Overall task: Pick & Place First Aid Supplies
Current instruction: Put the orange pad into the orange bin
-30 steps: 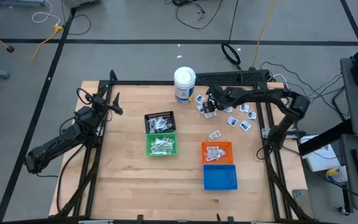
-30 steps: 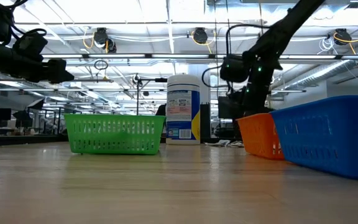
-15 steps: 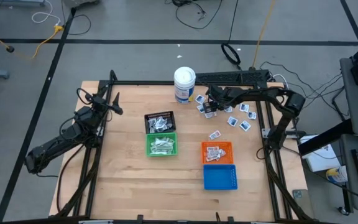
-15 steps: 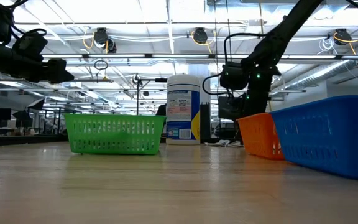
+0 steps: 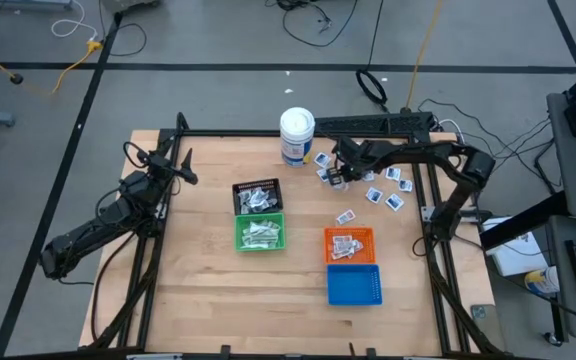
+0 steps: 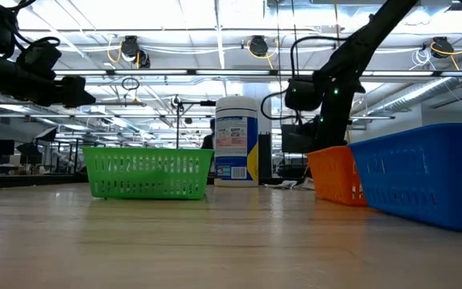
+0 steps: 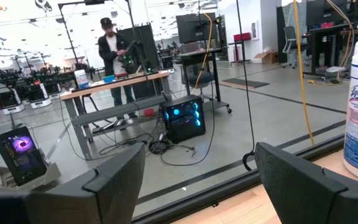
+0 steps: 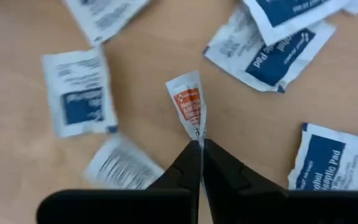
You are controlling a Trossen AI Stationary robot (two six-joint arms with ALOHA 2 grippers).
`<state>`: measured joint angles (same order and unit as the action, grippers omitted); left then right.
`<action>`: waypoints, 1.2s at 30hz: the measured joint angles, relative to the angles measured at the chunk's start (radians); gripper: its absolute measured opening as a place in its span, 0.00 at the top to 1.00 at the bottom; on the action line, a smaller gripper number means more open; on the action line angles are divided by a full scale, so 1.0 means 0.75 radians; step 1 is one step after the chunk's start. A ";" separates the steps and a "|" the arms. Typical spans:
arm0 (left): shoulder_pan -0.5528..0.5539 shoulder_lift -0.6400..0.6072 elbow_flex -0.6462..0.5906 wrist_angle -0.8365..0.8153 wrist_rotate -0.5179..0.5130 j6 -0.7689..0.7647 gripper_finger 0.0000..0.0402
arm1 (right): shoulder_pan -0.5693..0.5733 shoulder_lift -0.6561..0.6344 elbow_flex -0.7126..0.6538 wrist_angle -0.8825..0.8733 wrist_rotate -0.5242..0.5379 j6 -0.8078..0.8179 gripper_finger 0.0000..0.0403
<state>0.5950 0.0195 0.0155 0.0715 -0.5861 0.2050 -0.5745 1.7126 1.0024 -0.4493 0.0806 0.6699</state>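
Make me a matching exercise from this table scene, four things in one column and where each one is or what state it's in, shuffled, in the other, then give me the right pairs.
Things:
1. right gripper
2. left gripper
3. blue basket
4. white canister

Places or states:
A. stands at the table's far edge, beside the scattered packets
B. shut on a small orange-printed packet
C. open, holding nothing, at the table's left side
D. nearest the front edge, just in front of the orange basket

Pairs: 1-B, 2-C, 3-D, 4-A
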 joint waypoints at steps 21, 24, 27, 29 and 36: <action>0.000 0.000 0.000 0.000 0.000 0.000 0.24 | 0.001 -0.384 0.025 -0.486 0.026 -0.082 1.00; 0.000 0.000 0.000 0.000 0.000 0.000 0.24 | 0.016 -0.417 0.025 -0.516 0.026 -0.076 1.00; 0.000 0.000 0.000 0.000 0.000 0.000 0.24 | 0.072 -0.452 0.025 -0.515 0.027 -0.078 1.00; 0.000 0.000 0.000 0.000 0.000 0.000 0.24 | 0.136 -0.464 0.026 -0.521 0.026 -0.084 1.00; 0.000 0.000 0.000 0.000 0.000 0.000 0.24 | 0.426 -0.509 0.026 -0.536 0.023 -0.154 1.00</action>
<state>0.5950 0.0193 0.0155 0.0715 -0.5861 0.2050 -0.2551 1.3308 1.0222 -0.8514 0.0976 0.5542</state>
